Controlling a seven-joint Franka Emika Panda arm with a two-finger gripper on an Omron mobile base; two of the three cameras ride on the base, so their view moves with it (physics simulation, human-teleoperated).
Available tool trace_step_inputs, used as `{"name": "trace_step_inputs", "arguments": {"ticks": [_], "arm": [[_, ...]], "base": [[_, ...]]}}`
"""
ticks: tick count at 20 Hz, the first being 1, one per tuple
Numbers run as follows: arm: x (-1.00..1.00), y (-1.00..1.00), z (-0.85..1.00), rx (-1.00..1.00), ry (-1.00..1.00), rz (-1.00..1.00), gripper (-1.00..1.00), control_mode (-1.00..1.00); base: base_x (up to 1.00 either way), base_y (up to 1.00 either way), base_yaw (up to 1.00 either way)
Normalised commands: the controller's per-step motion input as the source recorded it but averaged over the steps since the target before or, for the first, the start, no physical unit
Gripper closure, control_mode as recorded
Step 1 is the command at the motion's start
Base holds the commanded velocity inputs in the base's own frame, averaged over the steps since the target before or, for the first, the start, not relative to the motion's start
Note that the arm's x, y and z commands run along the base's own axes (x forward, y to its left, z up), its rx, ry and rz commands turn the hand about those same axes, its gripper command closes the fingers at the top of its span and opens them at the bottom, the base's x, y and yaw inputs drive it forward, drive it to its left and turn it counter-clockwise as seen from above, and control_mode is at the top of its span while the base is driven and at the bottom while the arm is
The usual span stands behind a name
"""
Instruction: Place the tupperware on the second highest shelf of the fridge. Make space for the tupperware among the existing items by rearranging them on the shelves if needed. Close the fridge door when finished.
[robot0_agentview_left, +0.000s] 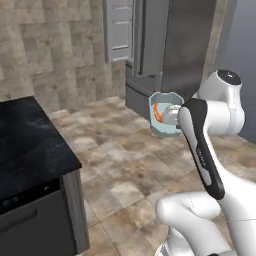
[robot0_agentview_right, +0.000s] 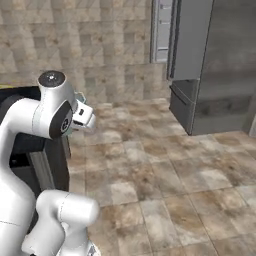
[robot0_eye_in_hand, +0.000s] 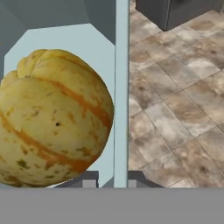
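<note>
My gripper (robot0_eye_in_hand: 113, 181) is shut on the tupperware (robot0_eye_in_hand: 121, 87), with the tub's pale blue-green wall pinched between the two fingertips. Orange and yellow-green food (robot0_eye_in_hand: 52, 118) lies inside it. In the left base view the tupperware (robot0_agentview_left: 164, 114) hangs tipped on its side in front of the hand, above the tiled floor and short of the fridge (robot0_agentview_left: 172, 50). One fridge door (robot0_agentview_left: 118, 30) stands open and shows its door bins. The shelves, the second highest shelf and the existing items are hidden from these angles. The grey fridge (robot0_agentview_right: 220, 65) stands at the far right in the right base view.
A black counter (robot0_agentview_left: 25, 145) over a dark cabinet front (robot0_agentview_left: 35, 220) stands at the left. Brown tiled floor (robot0_agentview_left: 125, 170) stretches between the base and the fridge. A stone-tiled wall (robot0_agentview_right: 100, 45) runs behind. The lower fridge drawers (robot0_agentview_right: 182, 102) are shut.
</note>
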Motion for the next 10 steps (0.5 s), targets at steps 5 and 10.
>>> {"name": "trace_step_inputs", "arguments": {"ticks": [5, 10], "arm": [[0.00, 0.00, 0.00, 0.00, 0.00, 0.00, 1.00, 1.00], [0.00, 0.00, 0.00, 0.00, 0.00, 0.00, 1.00, 1.00]], "base": [[0.53, -0.70, -0.43], [1.00, -0.17, 0.10]]}}
